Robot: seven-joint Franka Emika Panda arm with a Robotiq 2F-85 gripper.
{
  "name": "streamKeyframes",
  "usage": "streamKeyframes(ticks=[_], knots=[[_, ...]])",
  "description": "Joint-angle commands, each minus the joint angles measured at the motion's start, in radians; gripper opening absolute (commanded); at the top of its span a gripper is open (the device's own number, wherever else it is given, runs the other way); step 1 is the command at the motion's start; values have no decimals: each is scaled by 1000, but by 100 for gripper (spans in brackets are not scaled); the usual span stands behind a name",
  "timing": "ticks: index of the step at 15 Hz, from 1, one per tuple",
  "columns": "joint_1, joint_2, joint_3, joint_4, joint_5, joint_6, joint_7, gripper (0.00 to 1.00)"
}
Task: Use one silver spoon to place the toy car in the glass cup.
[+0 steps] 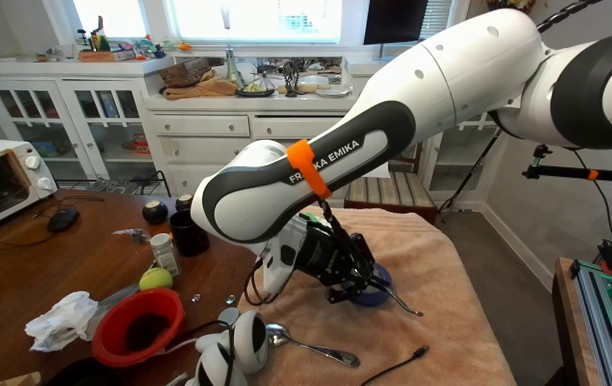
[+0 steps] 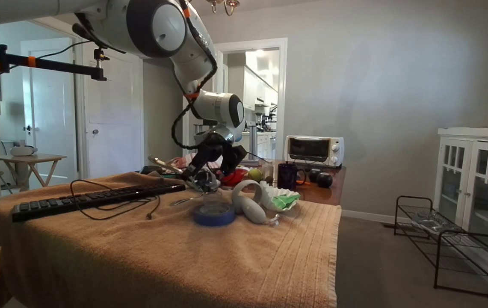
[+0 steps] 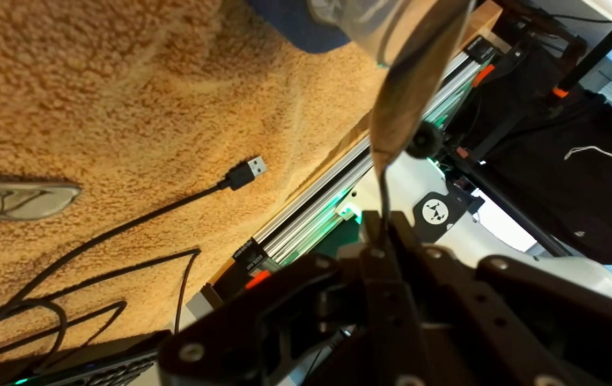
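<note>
Loose spoon (image 1: 311,346), lying flat in an exterior view on the near part of the towel-covered surface (image 1: 445,300), its bowl to the left and its handle toward the right edge; a USB plug (image 3: 244,172) rests beyond the handle's end, closer to that edge. Next, the gripper (image 3: 385,222), held low and tilted well off the vertical, its long axis slanting down toward the right edge. Its jaws are pressed together on the silver spoon (image 3: 407,102), which is pinched at a narrow part and broadens away from them in the wrist view; which end is gripped cannot be told. The wrist (image 1: 289,236) is bent back sharply beneath the forearm (image 1: 332,161), which bears an orange band (image 1: 308,169) and slopes from a raised joint (image 1: 499,48) down to the left, crossing above the surface. Partly hidden behind the gripper lies a blue tape ring (image 1: 384,274); the glass cup (image 3: 367,24) stands with this ring around its base, and the silver spoon partly overlaps its clear wall in the wrist view, though contact cannot be judged. Past the far edge stand a chair (image 1: 391,190) with a striped seat and, behind it, a white cabinet (image 1: 198,147) below bright windows (image 1: 255,21).
</note>
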State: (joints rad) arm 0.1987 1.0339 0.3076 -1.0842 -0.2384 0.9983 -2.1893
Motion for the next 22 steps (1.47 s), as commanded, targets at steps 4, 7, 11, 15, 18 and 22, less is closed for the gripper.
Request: streamKeyframes(ticks=[4, 7, 11, 15, 18, 22], knots=[[-29, -24, 11, -33, 12, 8, -39, 1], [-32, -22, 10, -26, 10, 5, -53, 1], [-4, -4, -27, 6, 20, -2, -55, 5], [-2, -6, -26, 8, 25, 0, -58, 1], [3, -7, -26, 10, 23, 3, -62, 1], [17, -5, -24, 16, 20, 3, -63, 1]])
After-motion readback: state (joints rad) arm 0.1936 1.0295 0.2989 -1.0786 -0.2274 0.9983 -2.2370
